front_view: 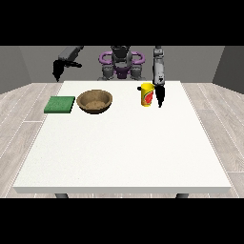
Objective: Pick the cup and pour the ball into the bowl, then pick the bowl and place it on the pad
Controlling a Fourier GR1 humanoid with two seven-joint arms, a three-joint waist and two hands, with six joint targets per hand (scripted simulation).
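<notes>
White tabletop (119,152) carries a brown bowl (95,101) at upper centre, green pad (60,104) left, yellow cup (147,95) right. Beside it hangs a robot hand (160,95), finger state unclear; the other robot hand (56,71) hangs upper left.

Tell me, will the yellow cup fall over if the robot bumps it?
Maybe. The yellow cup stands upright and is taller than it is wide, so a sideways bump from the hand at the view's right could tip it. On its side, its round shape would probably roll.

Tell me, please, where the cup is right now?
In the front view the cup stands right of centre, beside the robot hand at the view's right, with the bowl to its left.
</notes>
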